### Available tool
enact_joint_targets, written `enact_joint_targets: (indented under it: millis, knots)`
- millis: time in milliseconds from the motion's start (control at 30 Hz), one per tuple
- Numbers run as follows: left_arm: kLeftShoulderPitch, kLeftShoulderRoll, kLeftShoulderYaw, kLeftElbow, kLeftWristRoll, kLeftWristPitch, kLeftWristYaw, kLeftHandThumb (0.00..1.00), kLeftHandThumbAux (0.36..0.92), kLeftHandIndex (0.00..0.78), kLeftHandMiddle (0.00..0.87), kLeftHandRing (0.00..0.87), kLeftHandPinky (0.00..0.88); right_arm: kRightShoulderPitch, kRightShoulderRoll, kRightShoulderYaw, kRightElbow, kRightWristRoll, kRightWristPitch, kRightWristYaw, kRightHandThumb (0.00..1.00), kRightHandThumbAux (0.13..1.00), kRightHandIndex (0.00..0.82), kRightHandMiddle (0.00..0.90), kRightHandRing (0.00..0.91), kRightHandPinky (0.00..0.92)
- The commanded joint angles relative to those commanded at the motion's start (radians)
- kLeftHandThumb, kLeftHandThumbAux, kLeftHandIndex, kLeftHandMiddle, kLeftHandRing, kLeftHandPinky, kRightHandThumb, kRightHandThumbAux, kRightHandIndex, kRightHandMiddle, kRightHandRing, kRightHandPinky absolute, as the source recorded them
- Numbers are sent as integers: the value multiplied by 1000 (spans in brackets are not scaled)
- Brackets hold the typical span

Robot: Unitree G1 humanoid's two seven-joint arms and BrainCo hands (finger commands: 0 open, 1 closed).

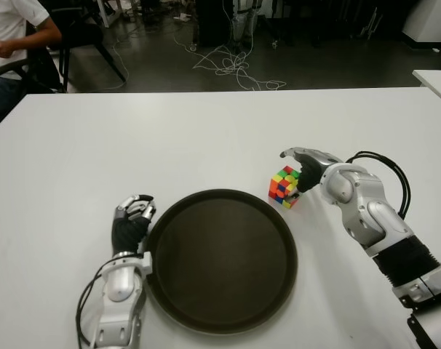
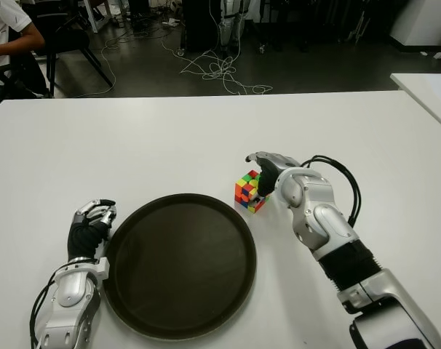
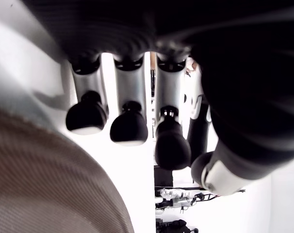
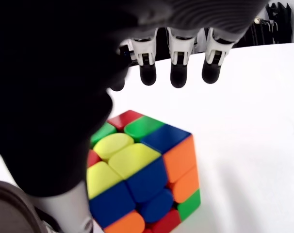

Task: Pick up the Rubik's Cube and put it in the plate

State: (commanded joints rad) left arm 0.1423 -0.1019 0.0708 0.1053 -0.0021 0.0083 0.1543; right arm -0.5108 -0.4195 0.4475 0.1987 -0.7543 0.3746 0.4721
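White table (image 1: 206, 138) all around, and on the near left the left hand (image 1: 133, 218) shows just beside the left rim of the dark round plate (image 1: 222, 262), fingers curled in and gripping nothing. Right of the plate's far edge sits the Rubik's Cube (image 1: 284, 186) on the table, just outside the rim. Over it arches the right hand (image 1: 306, 169), fingers (image 4: 178, 73) spread wide and clear of the cube.

Glossy plastic Rubik's Cube (image 4: 142, 170); matt dark plate (image 1: 220, 262); smooth white table (image 1: 169, 138); silver metallic-looking right hand (image 1: 308, 163).
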Motion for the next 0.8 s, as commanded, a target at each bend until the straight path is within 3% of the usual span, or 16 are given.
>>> enact_joint_targets:
  millis: [300, 800]
  knots:
    - [-4, 9, 4, 4, -3, 13, -15, 707, 706, 443, 810, 830, 825, -15, -5, 28, 29, -22, 2, 21, 0, 830, 37, 32, 48, 34]
    - [-17, 26, 13, 51, -9, -24, -37, 707, 707, 443, 806, 827, 810, -3, -17, 35, 7, -37, -2, 48, 0, 763, 23, 12, 24, 29]
